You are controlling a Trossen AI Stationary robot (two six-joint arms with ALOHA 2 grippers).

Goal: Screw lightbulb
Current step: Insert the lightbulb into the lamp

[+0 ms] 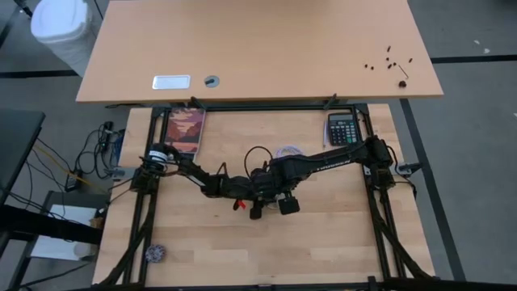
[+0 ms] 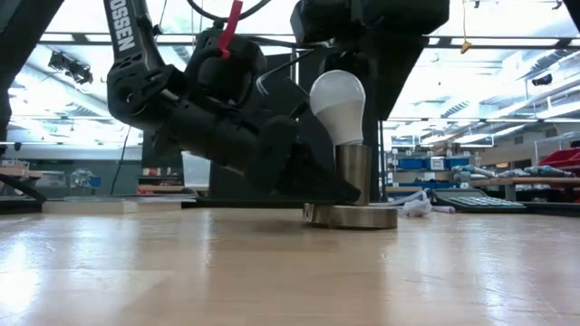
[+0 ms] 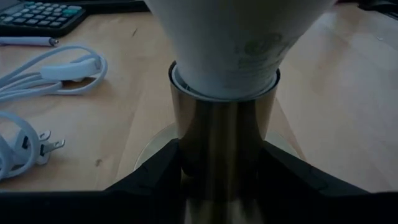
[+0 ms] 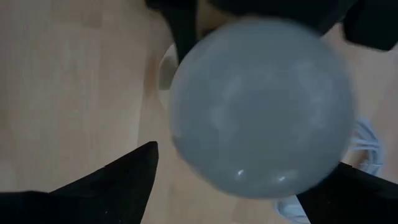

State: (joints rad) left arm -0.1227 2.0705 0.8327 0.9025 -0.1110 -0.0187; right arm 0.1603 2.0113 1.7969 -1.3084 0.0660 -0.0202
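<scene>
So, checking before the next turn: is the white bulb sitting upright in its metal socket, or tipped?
Tipped. The white pear-shaped bulb leans a little in the silvery metal socket, its neck meeting the rim unevenly.

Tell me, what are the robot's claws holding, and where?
The left gripper clamps the metal socket's upright tube, just below the lightbulb. The right gripper is open around the bulb's round top, gripping nothing.

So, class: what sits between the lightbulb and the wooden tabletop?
The silvery socket: its upright metal tube holds the lightbulb, and its flat round base rests on the table. The low view shows it best.
</scene>
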